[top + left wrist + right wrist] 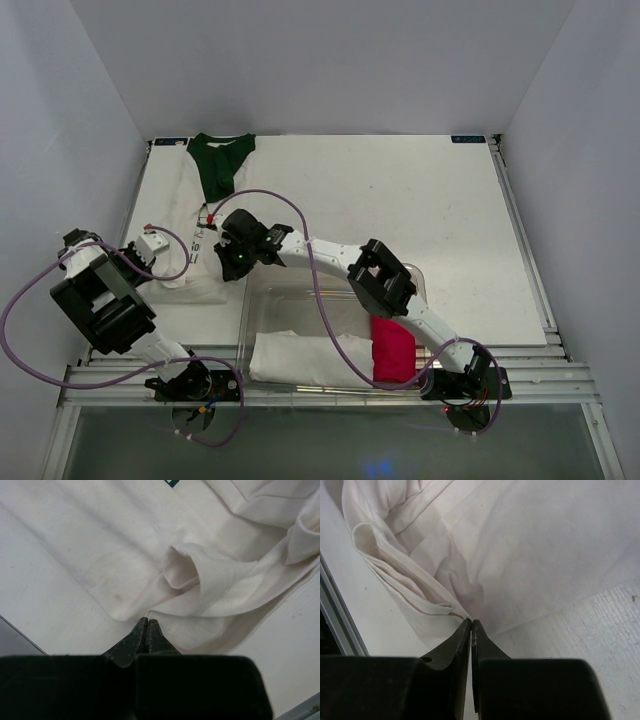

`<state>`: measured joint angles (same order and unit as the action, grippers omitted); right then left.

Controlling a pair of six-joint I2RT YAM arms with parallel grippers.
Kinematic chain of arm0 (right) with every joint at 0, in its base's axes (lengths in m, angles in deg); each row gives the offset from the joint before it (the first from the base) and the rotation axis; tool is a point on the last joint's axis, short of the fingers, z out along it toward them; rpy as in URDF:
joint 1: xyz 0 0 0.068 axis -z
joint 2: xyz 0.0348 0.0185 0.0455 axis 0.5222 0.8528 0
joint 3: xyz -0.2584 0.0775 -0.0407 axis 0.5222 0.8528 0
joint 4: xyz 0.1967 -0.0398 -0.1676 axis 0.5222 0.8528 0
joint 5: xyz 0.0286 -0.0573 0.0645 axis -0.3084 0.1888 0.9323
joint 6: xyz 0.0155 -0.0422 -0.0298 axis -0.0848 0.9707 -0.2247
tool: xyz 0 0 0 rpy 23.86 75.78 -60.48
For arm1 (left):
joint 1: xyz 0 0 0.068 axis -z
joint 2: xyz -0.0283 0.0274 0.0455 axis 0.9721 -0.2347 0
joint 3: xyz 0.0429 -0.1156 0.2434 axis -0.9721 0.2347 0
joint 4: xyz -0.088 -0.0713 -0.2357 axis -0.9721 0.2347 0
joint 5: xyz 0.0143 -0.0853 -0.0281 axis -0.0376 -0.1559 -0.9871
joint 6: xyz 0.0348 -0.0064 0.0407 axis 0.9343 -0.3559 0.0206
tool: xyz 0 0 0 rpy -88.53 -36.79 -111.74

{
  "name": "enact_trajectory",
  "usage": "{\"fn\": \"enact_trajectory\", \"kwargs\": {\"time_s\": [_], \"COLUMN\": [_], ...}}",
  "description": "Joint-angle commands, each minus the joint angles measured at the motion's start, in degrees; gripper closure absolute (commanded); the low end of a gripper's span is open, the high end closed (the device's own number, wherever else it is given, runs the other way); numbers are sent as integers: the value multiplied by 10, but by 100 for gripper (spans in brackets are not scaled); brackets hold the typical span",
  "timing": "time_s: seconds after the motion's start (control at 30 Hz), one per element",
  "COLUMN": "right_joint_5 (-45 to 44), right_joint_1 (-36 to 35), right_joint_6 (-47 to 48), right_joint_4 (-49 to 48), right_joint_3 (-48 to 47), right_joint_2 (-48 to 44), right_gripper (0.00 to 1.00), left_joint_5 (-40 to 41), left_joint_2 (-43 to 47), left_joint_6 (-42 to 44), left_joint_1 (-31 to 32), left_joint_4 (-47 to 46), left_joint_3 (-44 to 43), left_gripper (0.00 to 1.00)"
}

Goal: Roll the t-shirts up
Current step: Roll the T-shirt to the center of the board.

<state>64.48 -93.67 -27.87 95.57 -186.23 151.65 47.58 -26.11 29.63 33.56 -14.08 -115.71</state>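
From the top view, the white t-shirt [200, 232] lies on the left part of the surface [400, 220]. Its green upper part [222, 165] is at the far edge. The left gripper [150, 243] sits at the white t-shirt's left edge and the right gripper [238, 255] at its right edge, with the right arm reaching across from the near right. At the near middle, a clear bin [420, 285] holds a folded white cloth [300, 358] and, to its right, a pink rolled cloth [393, 350].

In the left wrist view, the left gripper [147, 621] has its jaws pressed together at the tips, pinching the hem of the white t-shirt [125, 545]. The cloth bunches into a loose fold just beyond them. Bare surface [40, 605] shows on the left.

In the right wrist view, the right gripper [471, 622] has its jaws closed on the edge of the white t-shirt [520, 550]. Layered folds on the left run down to the tips. Bare surface [580, 645] lies to the right.
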Motion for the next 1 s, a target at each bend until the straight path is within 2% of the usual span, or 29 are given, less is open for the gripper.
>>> {"fn": "enact_trajectory", "kwargs": {"time_s": [0.0,0.07,0.17,0.27,0.3,0.43,0.6,0.73,0.77,0.97], "right_joint_5": [14,14,15,17,18,18,20,16,15,14], "right_joint_1": [12,15,15,15,15,15,15,15,15,15], "right_joint_6": [-45,-69,-75,-77,-78,-83,-84,-76,-74,-69], "right_joint_4": [-38,-41,-46,-54,-61,-66,-69,-68,-67,-62], "right_joint_3": [3,1,0,10,17,16,14,16,16,17], "right_joint_2": [-17,-13,-6,-8,-12,-9,-7,-10,-11,-12], "right_gripper": [92,92,92,92,92,92,92,92,92,92], "left_joint_5": [-27,-38,-42,-30,-34,-75,-42,18,23,11], "left_joint_2": [8,-1,-7,7,12,7,-4,8,12,40], "left_joint_6": [-12,-56,-67,-55,-52,-14,80,170,202,223], "left_joint_1": [-2,-3,-3,-5,-7,-41,-45,-44,-44,-43], "left_joint_4": [-1,-1,1,6,11,93,222,275,272,178], "left_joint_3": [-26,-49,-58,-52,-59,-119,-180,-131,-91,-12], "left_gripper": [94,94,94,71,60,51,41,29,19,17]}}
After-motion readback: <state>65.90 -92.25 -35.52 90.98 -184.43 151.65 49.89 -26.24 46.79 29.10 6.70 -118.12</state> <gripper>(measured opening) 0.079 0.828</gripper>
